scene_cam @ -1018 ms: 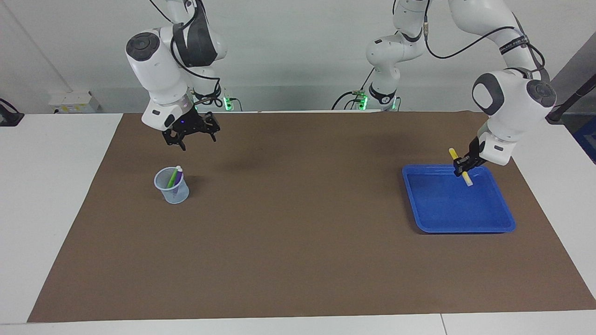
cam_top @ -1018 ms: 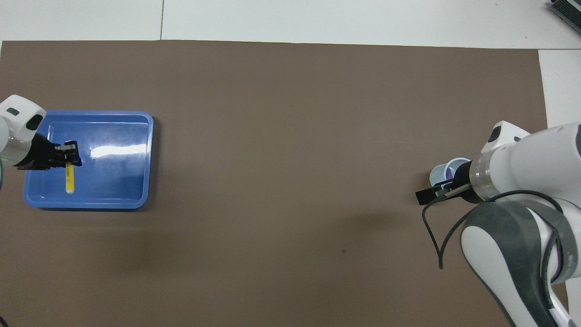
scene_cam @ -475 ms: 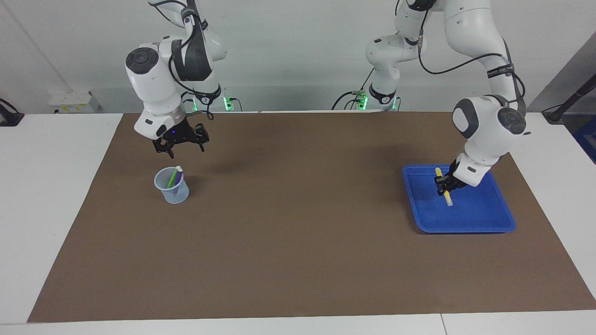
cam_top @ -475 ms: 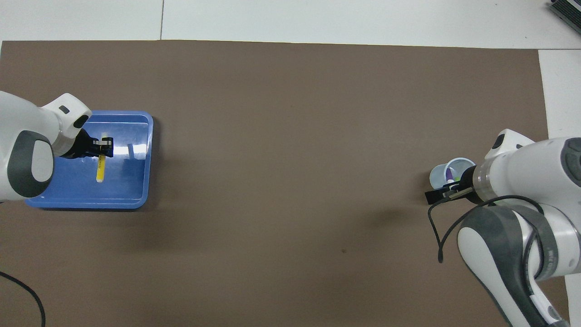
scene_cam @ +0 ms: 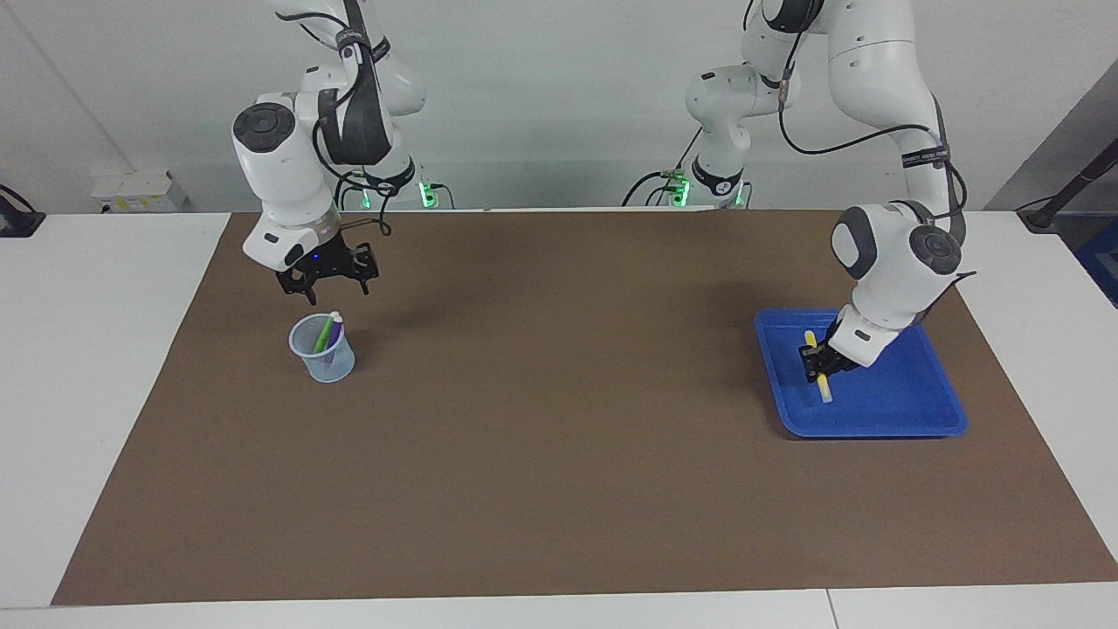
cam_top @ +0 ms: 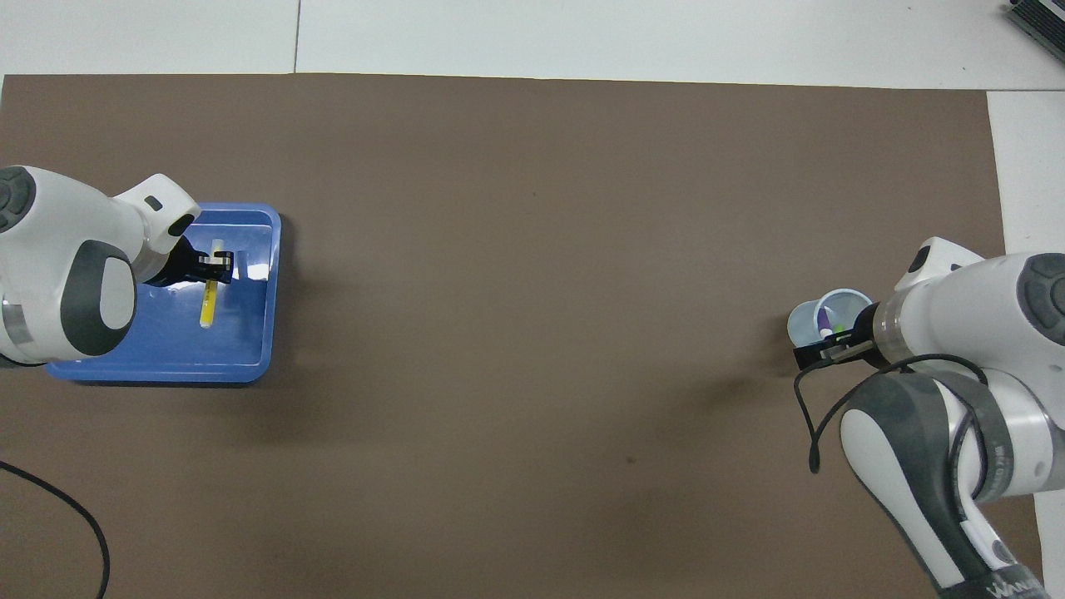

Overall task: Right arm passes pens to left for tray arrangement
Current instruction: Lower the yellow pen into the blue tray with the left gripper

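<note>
facing view: right gripper (scene_cam: 324,281), fingers spread and empty, hangs above the cup (scene_cam: 322,349) holding green pen (scene_cam: 325,333) and purple pen (scene_cam: 332,342), upper left. overhead view: left gripper (cam_top: 218,264) clamps yellow pen (cam_top: 207,299) over the tray (cam_top: 250,366), mid-left; the brown mat (cam_top: 532,333) lies bare between.

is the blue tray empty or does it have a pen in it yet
Not quite either: the yellow pen is down inside the blue tray, but the left claw is shut on it.

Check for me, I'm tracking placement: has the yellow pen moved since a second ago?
Yes. Held by the left gripper, the yellow pen has come down from the blue tray's robot-side rim into it.
</note>
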`<state>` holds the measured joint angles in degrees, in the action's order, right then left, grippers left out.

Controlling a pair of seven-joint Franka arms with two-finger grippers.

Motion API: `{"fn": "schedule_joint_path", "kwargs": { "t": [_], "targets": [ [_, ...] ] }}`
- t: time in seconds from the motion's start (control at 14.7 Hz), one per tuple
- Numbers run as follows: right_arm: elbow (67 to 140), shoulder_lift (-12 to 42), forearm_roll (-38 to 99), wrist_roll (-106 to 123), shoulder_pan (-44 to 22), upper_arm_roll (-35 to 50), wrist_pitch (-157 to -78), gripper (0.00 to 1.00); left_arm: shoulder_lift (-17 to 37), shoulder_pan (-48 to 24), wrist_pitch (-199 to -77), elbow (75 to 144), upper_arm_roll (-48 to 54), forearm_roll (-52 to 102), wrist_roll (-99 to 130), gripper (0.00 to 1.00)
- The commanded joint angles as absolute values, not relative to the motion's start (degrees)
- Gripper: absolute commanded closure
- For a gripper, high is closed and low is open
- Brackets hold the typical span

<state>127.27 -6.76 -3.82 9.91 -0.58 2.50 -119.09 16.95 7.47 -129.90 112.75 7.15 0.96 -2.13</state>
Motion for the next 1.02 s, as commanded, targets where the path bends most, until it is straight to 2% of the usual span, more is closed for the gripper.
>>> {"fn": "schedule_joint_path", "kwargs": {
  "t": [0.0, 0.14, 0.27, 0.34, 0.48, 0.61, 0.75, 0.95],
  "targets": [
    [127.8, -4.8, -5.4, 10.1, 1.0, 3.1, -121.5, 0.07, 17.1, 7.6, -132.2, 114.3, 6.7, -0.1, -2.7, 1.00],
    [127.8, -4.0, -5.4, 10.2, 1.0, 3.1, -122.7, 0.08, 17.0, 7.4, -133.6, 115.8, 6.6, -0.1, -2.7, 1.00],
    [127.8, -3.3, -5.4, 10.2, 1.1, 3.1, -123.5, 0.09, 17.0, 7.1, -133.2, 115.8, 6.6, -0.1, -2.5, 0.80],
    [127.8, -3.2, -5.8, 10.1, 1.1, 3.1, -123.5, 0.11, 16.9, 7.2, -132.9, 115.8, 6.6, -0.1, -2.5, 0.76],
    [127.8, -3.2, -5.9, 10.1, 1.1, 3.1, -123.4, 0.17, 16.9, 7.0, -132.6, 115.8, 6.6, -0.1, -2.5, 0.63],
    [128.1, -3.2, -5.9, 10.0, 1.1, 3.1, -123.4, 0.30, 16.8, 7.0, -131.7, 115.8, 6.6, -0.1, -2.5, 0.50],
    [128.8, -3.3, -5.9, 9.9, 1.1, 3.1, -123.5, 0.46, 16.5, 7.0, -128.6, 114.7, 6.6, -0.1, -2.4, 0.47],
    [129.5, -3.3, -5.9, 9.8, 1.1, 3.1, -123.7, 0.46, 15.6, 7.5, -121.6, 111.0, 6.7, 0.3, -2.0, 0.47]
  ]
}}
